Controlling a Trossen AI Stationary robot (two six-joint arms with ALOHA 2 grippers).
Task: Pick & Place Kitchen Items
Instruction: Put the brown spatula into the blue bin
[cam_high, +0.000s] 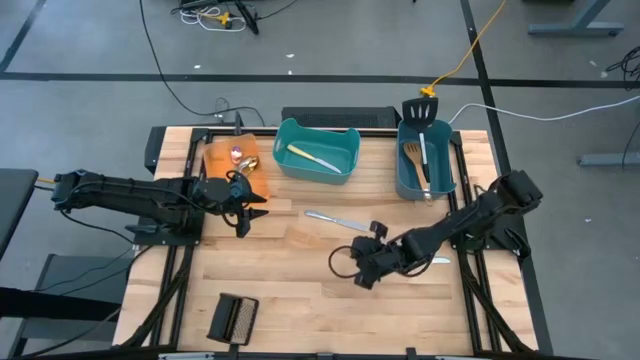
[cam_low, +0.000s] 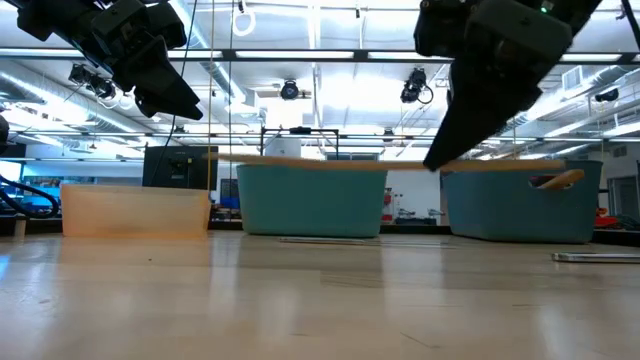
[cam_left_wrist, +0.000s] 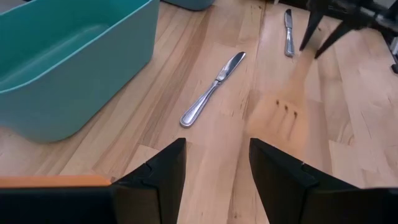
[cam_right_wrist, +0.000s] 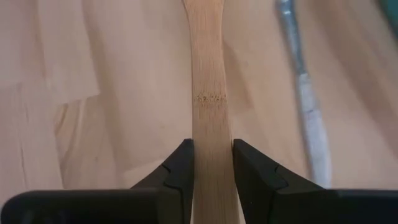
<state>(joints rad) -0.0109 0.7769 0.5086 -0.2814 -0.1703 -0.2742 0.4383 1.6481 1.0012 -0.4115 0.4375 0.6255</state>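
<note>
Carrying a wooden spatula (cam_right_wrist: 210, 93) pinched between right gripper (cam_right_wrist: 211, 168) fingers; next, toward a teal bin (cam_high: 425, 170) at one o'clock. Left gripper (cam_left_wrist: 214, 171) half-open, empty, at nine.

Bright white lamps shine on my table (cam_low: 300, 300) from the ceiling behind it, and the wood glows shiny under them. Close to my right wrist, the wooden spatula (cam_right_wrist: 210, 93) looks soft and the knife (cam_right_wrist: 305, 93) beside it is blurry. My arms look dark.
</note>
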